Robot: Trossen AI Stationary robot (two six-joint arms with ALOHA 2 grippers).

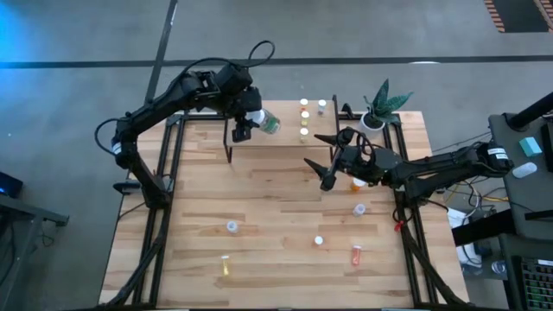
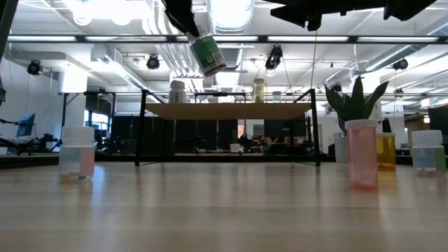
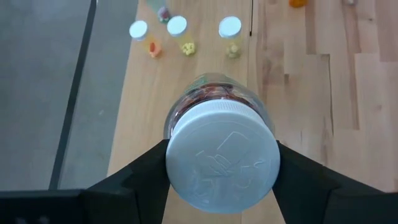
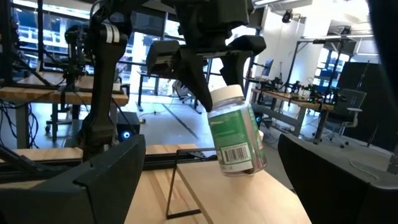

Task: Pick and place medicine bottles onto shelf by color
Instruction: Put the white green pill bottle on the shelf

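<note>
A wooden surface (image 1: 268, 225) is seen from above, with two dark robot arms reaching in from either side. At its far edge stands the shelf (image 1: 285, 138), a small raised platform with a light wood top and thin black legs.

The left end effector (image 1: 251, 119) hangs above the left part of the shelf. Its two fingers (image 3: 140, 177) are closed on the white cap of a large bottle with a green label (image 1: 269, 123), gripping it on both sides. The bottle is held in the air, tilted, its base clear of the shelf top.

The right end effector (image 1: 321, 160) hovers over the surface just in front of the shelf's right part. Its fingers are spread wide and hold nothing.

Several small white-capped bottles (image 1: 304, 119) stand on the right part of the shelf, some with yellowish bodies. A potted plant (image 1: 380, 108) stands near the surface's far right corner.

More small bottles are scattered on the surface: an orange one (image 1: 359, 182) beside the right arm, a clear one (image 1: 232, 227) left of centre, a yellow one (image 1: 225, 265) and an orange-red one (image 1: 356, 254) lying near the front edge.
</note>
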